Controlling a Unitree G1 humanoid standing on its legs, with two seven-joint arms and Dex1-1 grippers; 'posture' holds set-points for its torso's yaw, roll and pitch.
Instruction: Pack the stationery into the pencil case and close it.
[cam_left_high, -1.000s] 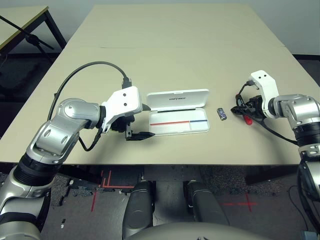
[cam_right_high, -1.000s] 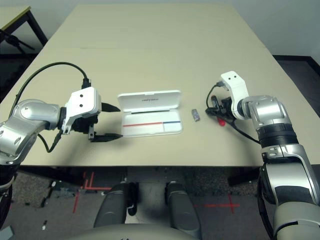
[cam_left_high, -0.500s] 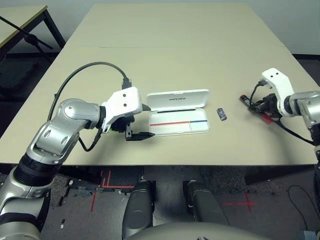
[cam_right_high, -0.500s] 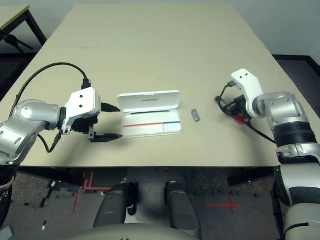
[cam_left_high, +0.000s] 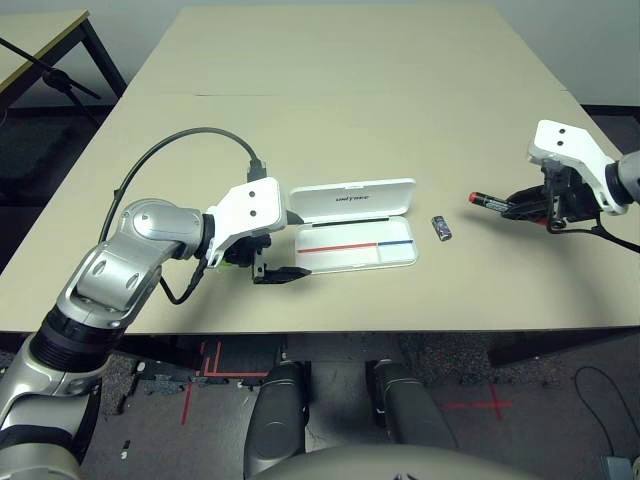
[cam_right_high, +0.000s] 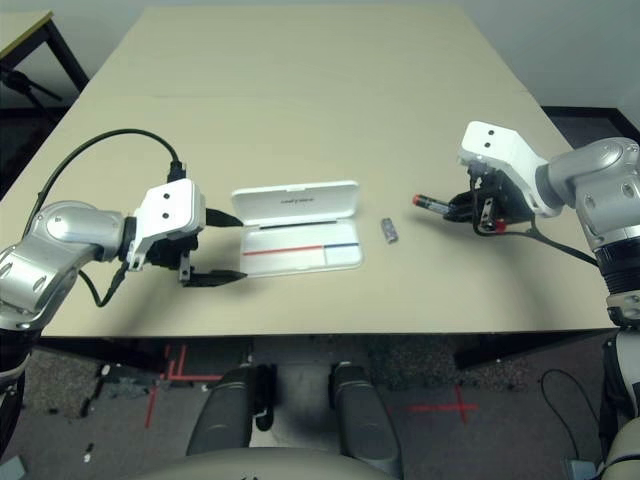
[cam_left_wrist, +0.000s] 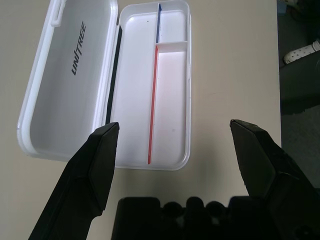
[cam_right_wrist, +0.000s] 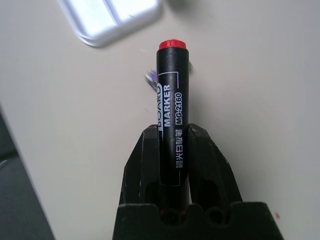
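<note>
Our right gripper (cam_right_wrist: 172, 150) clamps the marker (cam_right_wrist: 171, 100), lifted off the table (cam_left_high: 330, 120); the open pencil case (cam_left_high: 355, 240) lies just past our wide-spread left gripper (cam_left_wrist: 172, 145).

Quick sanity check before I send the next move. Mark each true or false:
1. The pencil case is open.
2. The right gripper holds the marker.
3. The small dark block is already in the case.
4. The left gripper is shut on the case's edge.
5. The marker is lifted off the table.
1. True. The pencil case lies open, lid flat behind its tray.
2. True. The right gripper is shut on the marker.
3. False. The small dark block lies on the table, to the right of the case.
4. False. The left gripper is open, fingers apart beside the case's left end.
5. True. It sticks out of the gripper above the tabletop.
</note>
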